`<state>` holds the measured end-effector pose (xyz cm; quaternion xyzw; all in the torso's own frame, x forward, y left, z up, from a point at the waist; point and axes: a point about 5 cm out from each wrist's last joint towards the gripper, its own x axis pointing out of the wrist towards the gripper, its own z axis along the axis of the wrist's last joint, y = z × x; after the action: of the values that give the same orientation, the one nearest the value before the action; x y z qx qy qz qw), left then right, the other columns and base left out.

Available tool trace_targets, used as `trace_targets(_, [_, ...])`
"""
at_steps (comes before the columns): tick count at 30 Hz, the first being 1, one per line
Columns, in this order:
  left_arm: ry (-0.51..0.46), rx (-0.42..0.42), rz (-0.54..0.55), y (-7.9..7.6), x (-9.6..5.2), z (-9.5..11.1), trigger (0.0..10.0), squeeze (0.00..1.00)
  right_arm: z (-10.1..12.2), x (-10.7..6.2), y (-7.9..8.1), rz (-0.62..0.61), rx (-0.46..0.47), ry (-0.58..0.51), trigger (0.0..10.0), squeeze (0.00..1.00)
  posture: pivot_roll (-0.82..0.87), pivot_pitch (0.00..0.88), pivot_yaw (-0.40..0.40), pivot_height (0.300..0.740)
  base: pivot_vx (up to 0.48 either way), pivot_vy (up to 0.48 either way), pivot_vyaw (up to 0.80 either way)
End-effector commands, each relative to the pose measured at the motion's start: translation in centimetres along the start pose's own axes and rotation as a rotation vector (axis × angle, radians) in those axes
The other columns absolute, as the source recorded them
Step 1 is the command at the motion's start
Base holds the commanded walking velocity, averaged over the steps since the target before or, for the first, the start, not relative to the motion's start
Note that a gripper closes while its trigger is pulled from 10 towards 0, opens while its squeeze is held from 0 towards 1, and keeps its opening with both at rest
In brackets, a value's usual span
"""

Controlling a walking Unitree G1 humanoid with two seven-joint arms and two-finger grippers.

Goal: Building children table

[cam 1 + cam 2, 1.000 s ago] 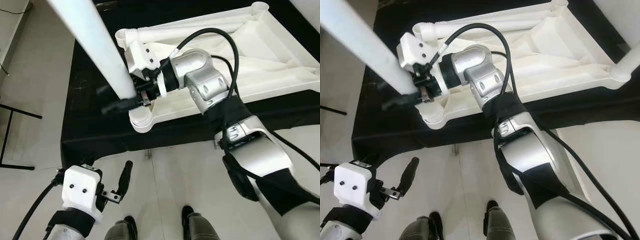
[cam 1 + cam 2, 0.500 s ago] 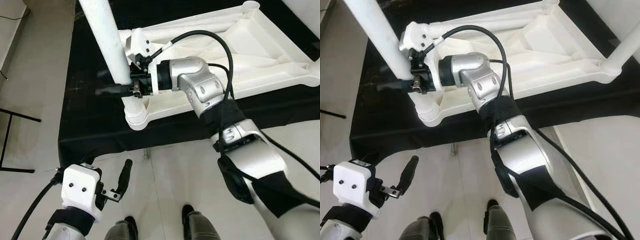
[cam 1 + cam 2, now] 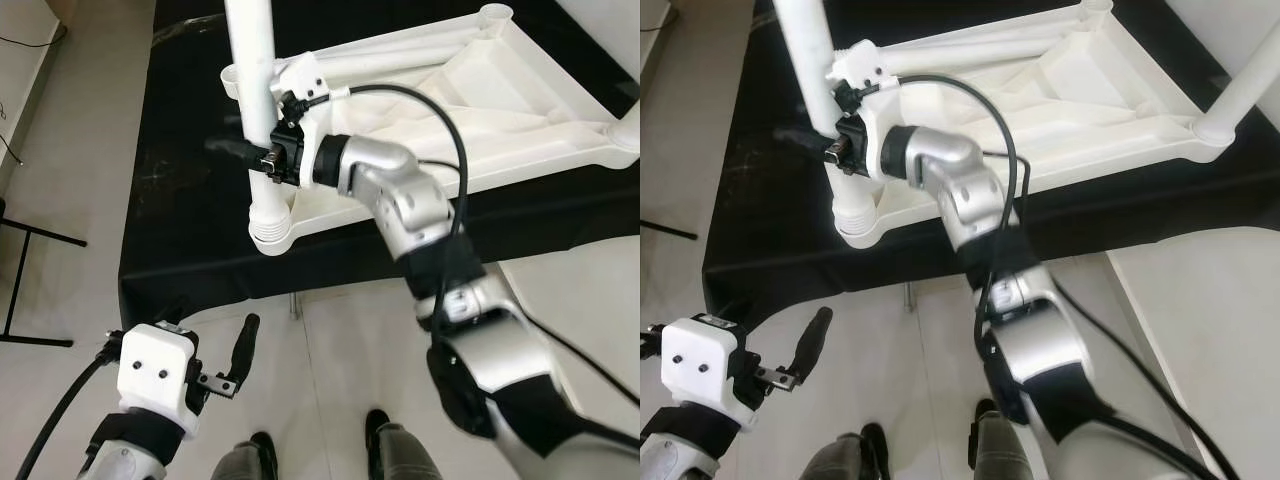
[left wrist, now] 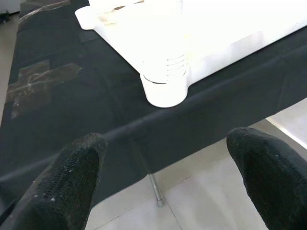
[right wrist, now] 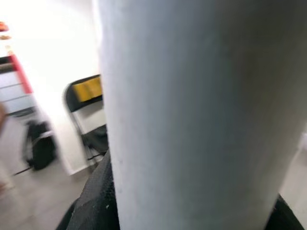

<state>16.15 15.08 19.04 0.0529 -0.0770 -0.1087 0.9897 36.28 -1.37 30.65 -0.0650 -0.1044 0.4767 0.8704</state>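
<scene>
Your right end effector [image 3: 262,158] is clamped round the white table leg [image 3: 254,90], which stands nearly upright in the corner socket [image 3: 270,228] of the upturned tabletop [image 3: 480,90], at the desk's [image 3: 190,250] near-left corner; if you push off-axis the ribbed end may jam or cross-seat, and the smooth round plastic tube could slip in your rubbery black fingers; the light moulded top, ribbed underneath, may also slide on the black cloth toward the desk's front edge. Your left end effector [image 3: 232,368] hangs open over the floor, holding nothing.
</scene>
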Motion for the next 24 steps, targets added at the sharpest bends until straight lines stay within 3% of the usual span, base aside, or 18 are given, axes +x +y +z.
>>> trace_targets(1, [0.048,-0.009,0.008,0.2,-0.2,-0.7,10.0,0.00,-4.5,-1.2,-0.1,-0.133,0.043,0.182,10.0,0.00,0.04,0.414,0.052,0.740,0.000,0.000,0.00])
trace_targets(8, [0.047,-0.007,0.010,0.3,-0.2,-0.7,10.0,0.00,-4.8,-1.7,1.4,-0.202,0.041,0.171,10.0,0.00,0.04,0.416,0.054,0.740,0.000,0.000,0.00])
trace_targets(12, [0.047,-0.005,0.007,0.4,0.1,-0.9,10.0,0.00,-5.0,-1.7,3.6,-0.145,-0.009,0.144,10.0,0.00,0.04,0.411,0.052,0.740,0.000,0.000,0.00])
trace_targets(24, [0.045,0.001,0.011,0.6,0.3,-1.0,10.0,0.00,-4.0,-1.2,3.7,-0.112,-0.063,0.132,10.0,0.00,0.04,0.407,0.046,0.740,0.000,0.000,0.00])
